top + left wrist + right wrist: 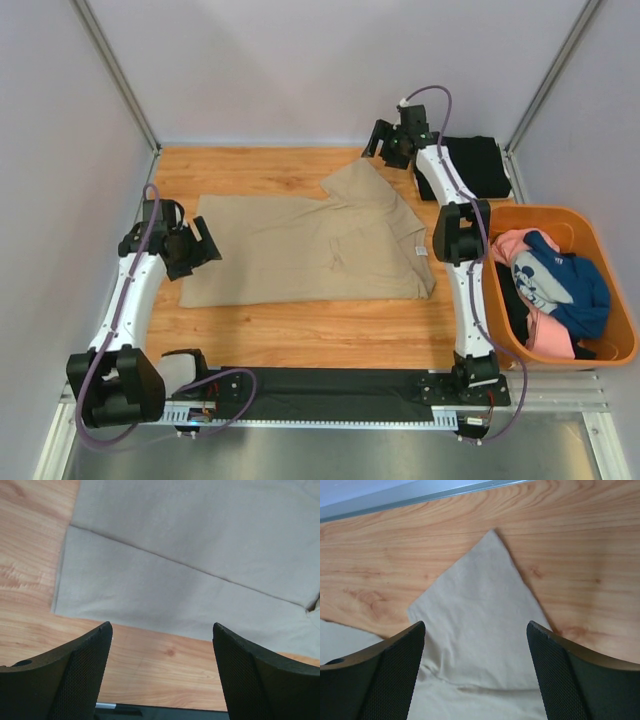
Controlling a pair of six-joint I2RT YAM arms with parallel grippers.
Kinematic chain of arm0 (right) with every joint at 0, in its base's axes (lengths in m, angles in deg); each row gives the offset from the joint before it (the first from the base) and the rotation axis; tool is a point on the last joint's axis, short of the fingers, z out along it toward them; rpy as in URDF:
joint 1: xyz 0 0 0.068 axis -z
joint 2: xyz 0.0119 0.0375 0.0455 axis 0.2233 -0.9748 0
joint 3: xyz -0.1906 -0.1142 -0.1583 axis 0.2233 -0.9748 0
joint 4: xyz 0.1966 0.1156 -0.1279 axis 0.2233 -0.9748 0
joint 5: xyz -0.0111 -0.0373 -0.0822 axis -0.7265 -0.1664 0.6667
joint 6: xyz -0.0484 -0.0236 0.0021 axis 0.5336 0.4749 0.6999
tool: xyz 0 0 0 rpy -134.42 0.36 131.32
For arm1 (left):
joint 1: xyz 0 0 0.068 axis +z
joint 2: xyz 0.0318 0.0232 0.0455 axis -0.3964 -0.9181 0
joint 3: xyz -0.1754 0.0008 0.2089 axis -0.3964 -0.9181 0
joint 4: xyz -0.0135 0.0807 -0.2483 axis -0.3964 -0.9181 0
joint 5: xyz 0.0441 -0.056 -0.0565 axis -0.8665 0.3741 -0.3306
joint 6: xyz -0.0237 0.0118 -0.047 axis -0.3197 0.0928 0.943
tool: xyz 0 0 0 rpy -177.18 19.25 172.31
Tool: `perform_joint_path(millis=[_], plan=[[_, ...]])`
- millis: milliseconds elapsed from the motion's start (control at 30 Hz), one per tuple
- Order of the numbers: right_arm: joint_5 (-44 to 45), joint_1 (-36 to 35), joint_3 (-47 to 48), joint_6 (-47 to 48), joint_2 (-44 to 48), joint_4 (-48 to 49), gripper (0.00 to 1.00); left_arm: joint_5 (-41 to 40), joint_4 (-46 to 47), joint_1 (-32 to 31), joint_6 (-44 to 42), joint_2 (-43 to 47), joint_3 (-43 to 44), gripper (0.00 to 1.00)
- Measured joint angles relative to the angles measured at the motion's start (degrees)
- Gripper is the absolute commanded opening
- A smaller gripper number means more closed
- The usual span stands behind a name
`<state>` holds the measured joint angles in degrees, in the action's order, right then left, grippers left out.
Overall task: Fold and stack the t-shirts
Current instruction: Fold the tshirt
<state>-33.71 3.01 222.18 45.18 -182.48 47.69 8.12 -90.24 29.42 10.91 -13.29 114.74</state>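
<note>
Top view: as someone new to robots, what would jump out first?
A large tan t-shirt lies spread across the middle of the wooden table, one sleeve pointing toward the far edge. At the right stands an orange tub heaped with a pink shirt and a blue print shirt, a folded black shirt beyond it. The left claw at the tan t-shirt's left edge and the right claw above the sleeve are both open and empty.

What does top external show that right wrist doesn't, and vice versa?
Top external only: the left gripper, the folded black shirt at the far right, the orange tub holding a pink shirt and a blue shirt. Right wrist only: close up, the fingers of the right gripper apart, holding nothing. Both: the tan shirt, its pointed corner below the right gripper.
</note>
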Motion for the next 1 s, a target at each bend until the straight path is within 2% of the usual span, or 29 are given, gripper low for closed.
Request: perform_joint_path(millis=[300,400,467,567,600,667,700,767,800,867,900,967,1000], plan=[[3.5,0.0,4.8,-5.5,-11.5,11.7,0.84,-0.2,1.0,-0.5,-0.3,0.7,0.0,0.85],[3.1,-0.1,7.4,-8.7,-14.4,16.1,0.88,0.0,1.2,-0.7,-0.3,0.0,0.0,0.83],[2.0,0.0,7.6,-10.5,-15.0,18.1,0.84,-0.1,1.2,-0.8,-0.3,-0.3,0.0,0.83],[-1.2,0.2,7.5,-13.3,-15.6,20.0,0.76,-0.7,1.3,-0.8,-0.3,0.0,0.0,0.84],[-2.0,0.3,7.4,-13.9,-15.7,20.1,0.69,-1.1,1.3,-0.8,-0.3,0.3,0.0,0.84],[-3.7,0.3,6.7,-14.9,-15.7,20.4,0.63,-2.0,1.5,-0.8,-0.3,0.7,0.0,0.83],[-4.6,0.3,6.1,-15.3,-15.7,20.8,0.56,-2.5,1.6,-0.8,-0.3,0.9,0.1,0.83],[-5.8,0.3,5.3,-15.9,-15.7,21.2,0.51,-4.0,1.3,-0.8,-0.2,0.4,1.1,0.83],[-6.4,0.3,4.9,-16.1,-15.7,21.7,0.44,-4.7,1.1,-0.8,-0.1,-0.3,2.2,0.83],[-7.3,0.5,4.3,-16.4,-15.7,21.7,0.37,-6.0,0.6,-0.8,0.2,-3.0,5.9,0.84],[-7.9,0.7,4.0,-16.6,-15.7,21.9,0.29,-6.6,0.6,-0.8,0.4,-4.7,8.2,0.84],[-8.7,0.8,3.6,-16.7,-15.7,21.7,0.23,-7.9,0.7,-0.8,0.6,-9.3,13.3,0.84],[-9.1,0.9,3.3,-16.8,-15.7,21.7,0.12,-8.7,0.9,-0.8,0.6,-12.1,16.2,0.84]])
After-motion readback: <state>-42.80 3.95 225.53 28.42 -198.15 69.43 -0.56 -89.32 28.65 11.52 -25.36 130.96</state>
